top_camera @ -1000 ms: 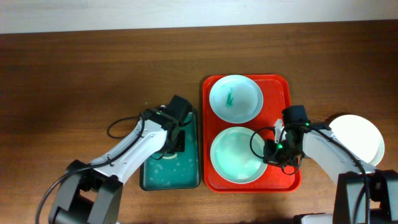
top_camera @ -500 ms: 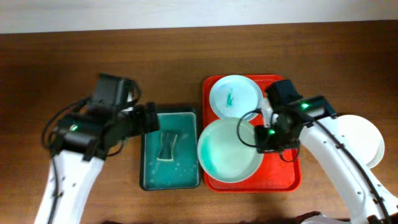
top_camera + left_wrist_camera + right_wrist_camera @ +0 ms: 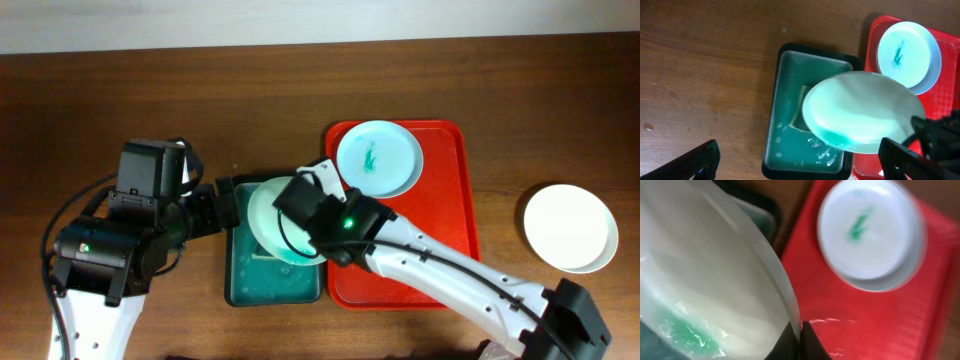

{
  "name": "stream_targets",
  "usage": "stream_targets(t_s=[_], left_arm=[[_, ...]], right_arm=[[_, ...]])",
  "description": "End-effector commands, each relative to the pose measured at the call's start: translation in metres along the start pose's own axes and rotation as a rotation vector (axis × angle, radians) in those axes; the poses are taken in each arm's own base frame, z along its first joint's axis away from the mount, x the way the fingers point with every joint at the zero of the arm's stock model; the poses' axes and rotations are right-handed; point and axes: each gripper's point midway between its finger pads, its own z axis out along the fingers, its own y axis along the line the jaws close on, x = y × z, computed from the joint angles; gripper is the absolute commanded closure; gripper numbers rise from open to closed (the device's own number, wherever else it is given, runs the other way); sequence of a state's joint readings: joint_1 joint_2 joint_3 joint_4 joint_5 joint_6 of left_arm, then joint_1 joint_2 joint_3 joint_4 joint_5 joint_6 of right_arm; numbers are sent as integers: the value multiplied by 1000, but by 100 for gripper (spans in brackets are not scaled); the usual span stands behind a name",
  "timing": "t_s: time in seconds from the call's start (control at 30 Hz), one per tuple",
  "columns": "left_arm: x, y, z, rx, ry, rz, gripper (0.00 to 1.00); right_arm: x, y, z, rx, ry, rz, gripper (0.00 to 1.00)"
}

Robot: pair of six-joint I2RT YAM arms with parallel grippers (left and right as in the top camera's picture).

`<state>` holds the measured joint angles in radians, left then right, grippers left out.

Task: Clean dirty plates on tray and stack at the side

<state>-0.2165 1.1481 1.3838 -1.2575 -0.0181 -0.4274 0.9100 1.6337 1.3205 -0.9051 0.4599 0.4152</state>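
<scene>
Pale-mint plate [image 3: 262, 220] clamped in right tool [image 3: 799, 334], tilted over basin [image 3: 275, 284].

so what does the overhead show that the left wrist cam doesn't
Only overhead: the unsmeared white plate sitting on the table to the right of the red tray, and that tray's full outline. Only left wrist: how wide the left gripper stands open, one finger at each bottom corner. Both: the right gripper holding the held plate tilted over the teal basin, and the green-smeared plate on the tray.
</scene>
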Motion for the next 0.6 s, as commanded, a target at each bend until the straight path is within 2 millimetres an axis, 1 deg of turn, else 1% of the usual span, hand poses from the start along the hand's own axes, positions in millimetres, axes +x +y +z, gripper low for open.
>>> stream_targets(t_s=[0.0,0.03,0.17,0.23,0.33,0.43,0.57], left_arm=[[-3,0,-4,0,-14,2,1],[-3,0,-4,0,-14,2,1],[-3,0,-4,0,-14,2,1],[-3,0,-4,0,-14,2,1],[-3,0,-4,0,-14,2,1],[-3,0,-4,1,-14,3,1],[-3,0,-4,1,-14,3,1]], right_arm=[[-34,-16,-41,173,-192,-10,96],[-33,-14,-45,167,-199,-16,96],[-39,-25,-63,172,-248,34,96],[-40,-32,-69,195,-261,36,96],[-38,-31,-73,214,-271,14,96],[-43,-33,-87,297,-343,-11,96],[-43,-28,-103,347,-403,-51,96]])
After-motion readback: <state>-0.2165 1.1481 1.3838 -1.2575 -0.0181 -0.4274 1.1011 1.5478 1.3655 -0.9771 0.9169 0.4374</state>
